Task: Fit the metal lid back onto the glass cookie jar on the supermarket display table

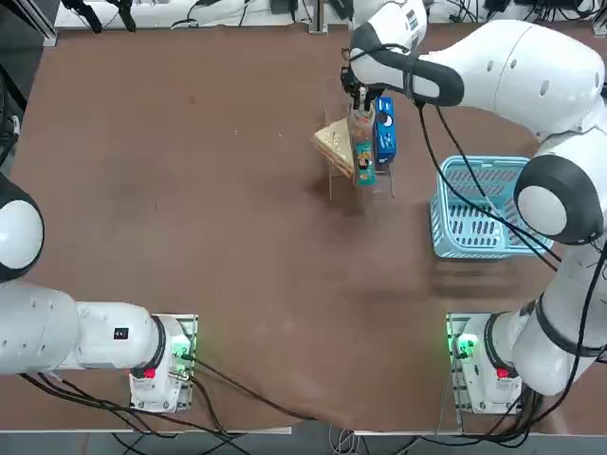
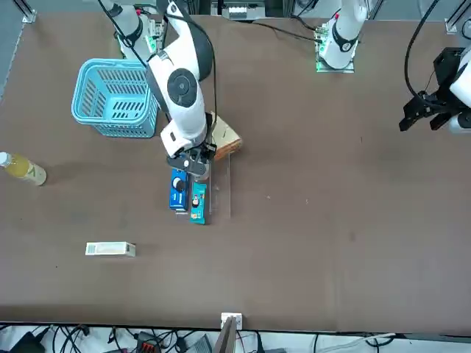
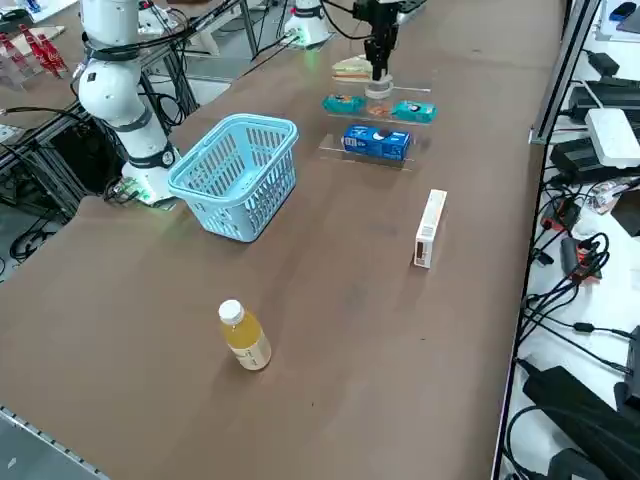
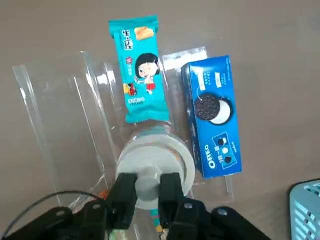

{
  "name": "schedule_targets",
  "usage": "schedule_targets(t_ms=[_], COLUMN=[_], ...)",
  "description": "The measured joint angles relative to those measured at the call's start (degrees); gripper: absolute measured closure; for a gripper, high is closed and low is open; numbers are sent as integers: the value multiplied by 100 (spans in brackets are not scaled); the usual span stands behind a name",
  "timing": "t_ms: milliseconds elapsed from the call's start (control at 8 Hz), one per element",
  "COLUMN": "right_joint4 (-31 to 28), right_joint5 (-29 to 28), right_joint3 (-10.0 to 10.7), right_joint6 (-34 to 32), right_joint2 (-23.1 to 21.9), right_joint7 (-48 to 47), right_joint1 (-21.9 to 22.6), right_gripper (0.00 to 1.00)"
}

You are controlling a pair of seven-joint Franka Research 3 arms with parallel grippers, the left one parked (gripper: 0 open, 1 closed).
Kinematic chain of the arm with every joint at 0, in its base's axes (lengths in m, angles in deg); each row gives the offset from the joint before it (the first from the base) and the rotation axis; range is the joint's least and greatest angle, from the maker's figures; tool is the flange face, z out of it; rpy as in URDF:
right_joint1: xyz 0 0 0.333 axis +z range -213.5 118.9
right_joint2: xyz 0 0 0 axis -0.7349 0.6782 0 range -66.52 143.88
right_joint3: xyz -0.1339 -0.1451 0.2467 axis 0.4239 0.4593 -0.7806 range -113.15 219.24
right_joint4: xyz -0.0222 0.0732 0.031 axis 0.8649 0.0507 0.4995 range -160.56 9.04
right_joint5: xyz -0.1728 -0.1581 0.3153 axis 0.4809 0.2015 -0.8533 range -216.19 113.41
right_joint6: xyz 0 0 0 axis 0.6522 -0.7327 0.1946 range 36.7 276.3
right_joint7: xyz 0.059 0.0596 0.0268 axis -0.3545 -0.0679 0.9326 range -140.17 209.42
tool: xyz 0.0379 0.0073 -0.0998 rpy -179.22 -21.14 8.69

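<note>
The right claw (image 4: pixel 148 189) is closed on the knob of the metal lid (image 4: pixel 155 167), which sits atop the glass cookie jar (image 4: pixel 150 131) just beside the blue cookie box (image 4: pixel 214 115).

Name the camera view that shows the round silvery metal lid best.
The right wrist view: the round silvery metal lid is in the lower middle of the picture, its knob pinched by the right gripper. In the top, front and right side views the arm hides it or it is too small to tell.

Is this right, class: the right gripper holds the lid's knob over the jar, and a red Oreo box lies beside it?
One error: the Oreo box is blue, not red, as the right wrist view shows. The right gripper does hold the lid by its knob over the jar.
</note>
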Motion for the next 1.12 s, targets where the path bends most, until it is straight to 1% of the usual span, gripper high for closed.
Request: schedule_targets(t_ms=[375,1125], right_joint4=[-34,-64], right_joint5=[23,23], right_joint3=[-1,-2], right_joint6=[192,203], right_joint2=[70,63], right_joint7=[0,0], right_joint1=[18,31], right_gripper=[73,73])
